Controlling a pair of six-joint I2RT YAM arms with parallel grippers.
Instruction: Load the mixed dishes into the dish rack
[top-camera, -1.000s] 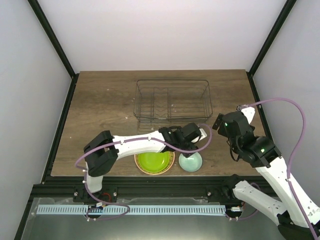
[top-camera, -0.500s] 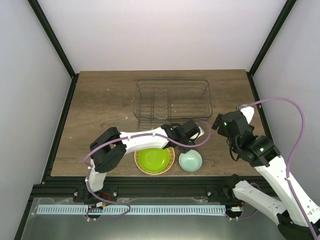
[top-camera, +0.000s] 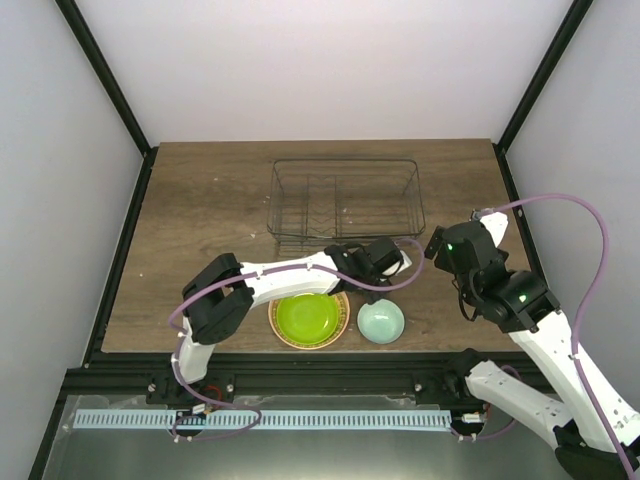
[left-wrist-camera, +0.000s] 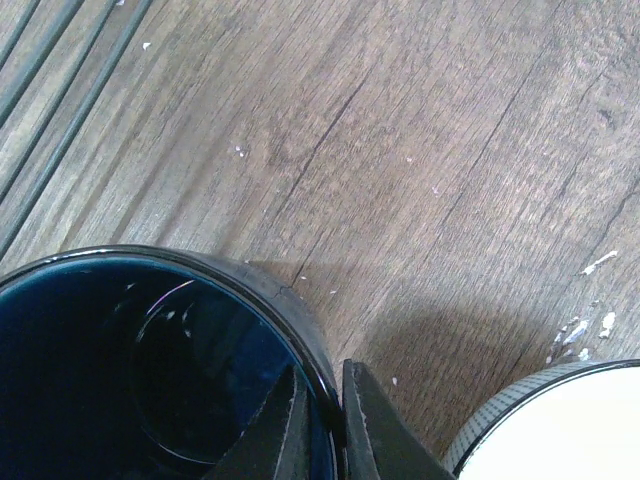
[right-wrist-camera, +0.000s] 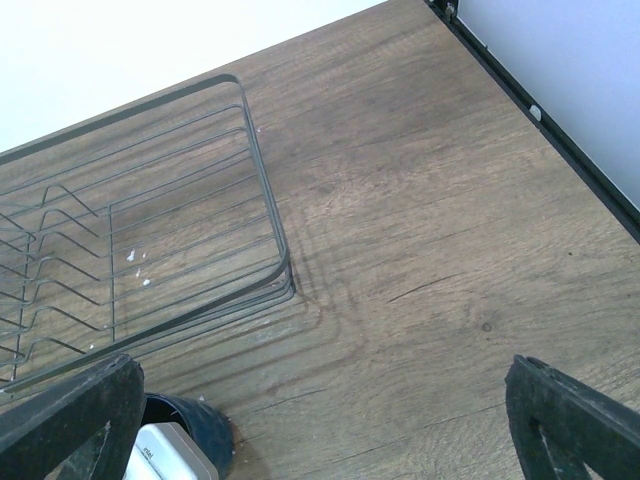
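Blue mug (left-wrist-camera: 120, 380) is rim-pinched by left gripper (left-wrist-camera: 325, 395) near rack (top-camera: 345, 200); right gripper (right-wrist-camera: 320, 405) gapes.

Dk blue mug (left-wrist-camera: 120, 370), pale mint bowl (top-camera: 381, 322), lime-grn plate (top-camera: 308, 318), orange-tan plate (top-camera: 309, 346), dk wire rack (top-camera: 345, 161), brown woodgrain table (top-camera: 200, 220).

My left jaws (top-camera: 385, 262) sit between the dish rack (top-camera: 345, 200) and the mint-green bowl (top-camera: 381, 322). Beside the bowl, a lime-green plate (top-camera: 308, 318) lies on an orange woven plate (top-camera: 308, 346). My right jaws (top-camera: 437, 243) hang over the desk (top-camera: 200, 220) near the rack's right corner.
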